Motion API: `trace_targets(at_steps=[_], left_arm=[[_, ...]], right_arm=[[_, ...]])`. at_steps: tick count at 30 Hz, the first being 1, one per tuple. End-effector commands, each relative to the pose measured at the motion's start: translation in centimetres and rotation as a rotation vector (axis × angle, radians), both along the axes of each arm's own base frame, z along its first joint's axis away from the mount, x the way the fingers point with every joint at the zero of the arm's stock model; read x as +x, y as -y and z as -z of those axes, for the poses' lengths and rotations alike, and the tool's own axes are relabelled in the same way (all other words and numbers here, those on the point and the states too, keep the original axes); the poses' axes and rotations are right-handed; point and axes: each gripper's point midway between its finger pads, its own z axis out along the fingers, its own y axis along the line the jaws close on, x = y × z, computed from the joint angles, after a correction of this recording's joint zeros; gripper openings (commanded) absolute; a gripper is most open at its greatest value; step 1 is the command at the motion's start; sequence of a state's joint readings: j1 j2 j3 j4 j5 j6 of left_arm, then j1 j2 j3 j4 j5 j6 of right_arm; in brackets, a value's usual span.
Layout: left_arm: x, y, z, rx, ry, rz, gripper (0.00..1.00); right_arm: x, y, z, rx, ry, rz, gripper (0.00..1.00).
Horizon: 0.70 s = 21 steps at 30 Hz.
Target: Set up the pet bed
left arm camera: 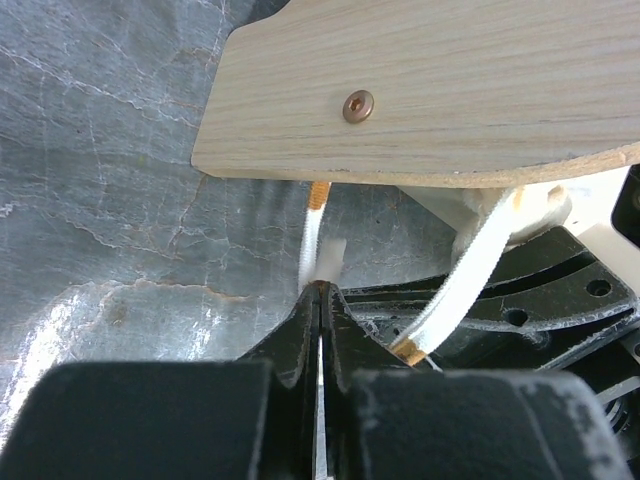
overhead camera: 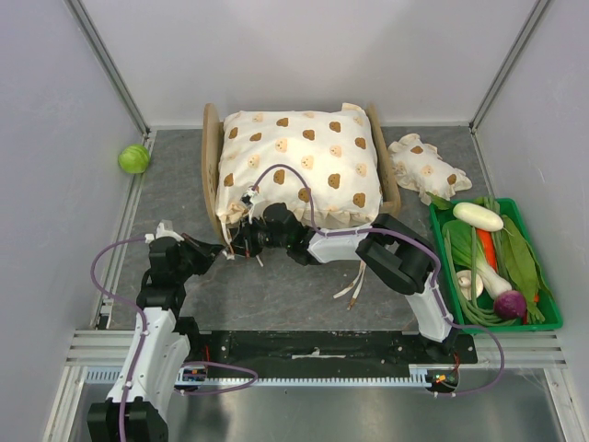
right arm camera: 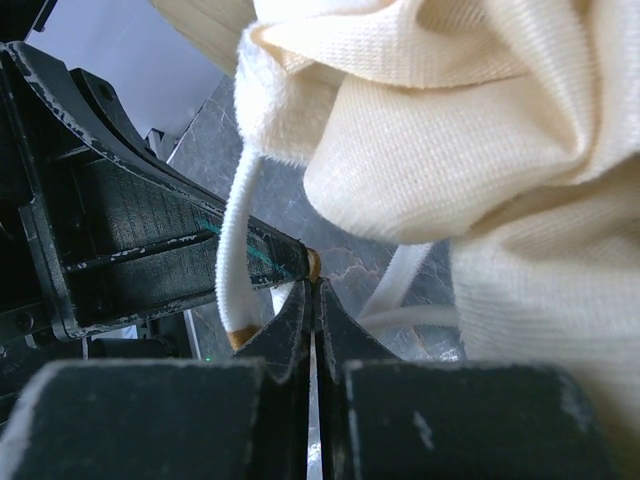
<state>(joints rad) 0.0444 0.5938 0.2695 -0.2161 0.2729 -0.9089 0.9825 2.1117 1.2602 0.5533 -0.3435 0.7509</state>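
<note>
The pet bed's light-wood frame [overhead camera: 210, 161] stands at the table's middle back. The cream bear-print cushion [overhead camera: 299, 166] lies on it and hides the striped base. Both grippers meet at the bed's front-left corner. My left gripper [overhead camera: 224, 249] is shut on a white cushion tie [left arm camera: 312, 240] that hangs below the wooden rail [left arm camera: 450, 90]. My right gripper [overhead camera: 241, 244] is shut, with the brown end of a tie pinched at its tips [right arm camera: 315, 283]. Another tie [right arm camera: 235, 230] loops beside it under the cushion corner [right arm camera: 480, 150].
The small frilled bear-print pillow [overhead camera: 423, 166] lies right of the bed. A green tray [overhead camera: 552, 322] of vegetables sits at the right. A green ball [overhead camera: 133, 158] rests by the left wall. Two loose ties [overhead camera: 354, 290] trail on the table in front of the bed.
</note>
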Motion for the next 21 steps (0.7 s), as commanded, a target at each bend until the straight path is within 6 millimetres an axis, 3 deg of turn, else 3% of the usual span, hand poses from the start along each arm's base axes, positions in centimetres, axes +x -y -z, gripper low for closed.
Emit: trace_targets(at_steps=[1,4,8,11,15,21], left_arm=[[0.0,0.5,-0.1,-0.023,0.001,0.025,0.02],[0.3,0.3,-0.4,-0.008,0.009,0.026,0.02],[0.5,0.0,-0.8,0.014,0.017,0.018,0.02],[0.5,-0.2,-0.7,0.027,0.014,0.011,0.02],[0.9,-0.3,-0.8,0.027,0.019,0.005,0.02],[1.1,-0.8,-0.8,0.04,0.003,-0.018,0.02]], right_arm=[[0.7,-0.1,-4.3,0.084,0.076,0.009,0.05],[0.7,0.1,-4.4,0.074,0.086,0.015,0.09],[1.6,1.3,-3.8,0.001,0.114,0.074,0.35],[2.2,2.7,-4.2,-0.047,0.172,0.111,0.48],[2.9,4.6,-4.4,-0.123,0.221,0.165,0.51],[2.6,7.7,-1.4,-0.266,0.263,0.181,0.51]])
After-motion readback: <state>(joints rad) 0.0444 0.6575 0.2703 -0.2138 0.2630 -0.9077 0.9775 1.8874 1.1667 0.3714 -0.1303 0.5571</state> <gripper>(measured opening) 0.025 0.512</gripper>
